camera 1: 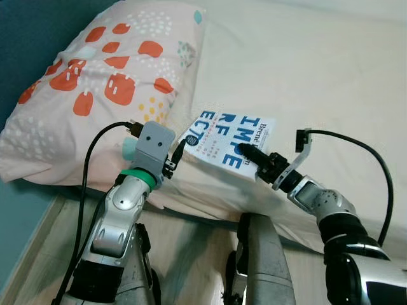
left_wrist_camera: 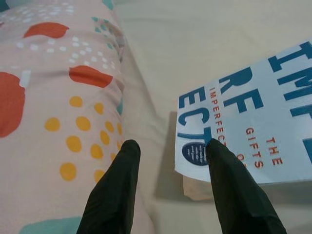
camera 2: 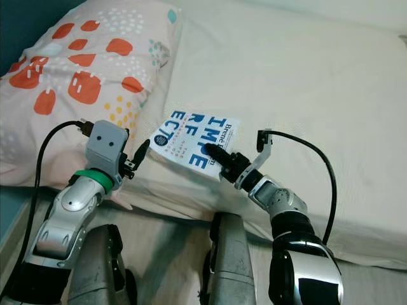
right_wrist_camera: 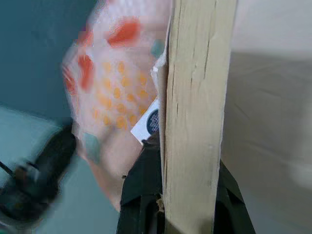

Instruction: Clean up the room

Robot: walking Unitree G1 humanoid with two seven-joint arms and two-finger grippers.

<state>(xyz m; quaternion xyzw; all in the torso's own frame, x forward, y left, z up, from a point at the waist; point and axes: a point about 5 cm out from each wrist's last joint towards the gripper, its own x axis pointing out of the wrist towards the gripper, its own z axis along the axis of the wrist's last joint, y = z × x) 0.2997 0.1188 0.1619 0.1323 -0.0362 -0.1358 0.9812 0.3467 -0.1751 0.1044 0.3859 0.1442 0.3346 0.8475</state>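
Jaws of the right gripper (camera 1: 249, 152) clench the book (camera 1: 222, 141) by its near right edge, down at the bed (camera 1: 318, 76) beside the pillow (camera 1: 102, 82); the left gripper (left_wrist_camera: 170, 161), spread, brackets its left corner. Stiff, light, glossy paperback: probably slippery, so support both edges.

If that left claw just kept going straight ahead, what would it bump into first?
Probably the corner of the book: one finger of the open left gripper already overlaps it, the other points along the pillow. Between them lies bare bed sheet. Depth is unclear.
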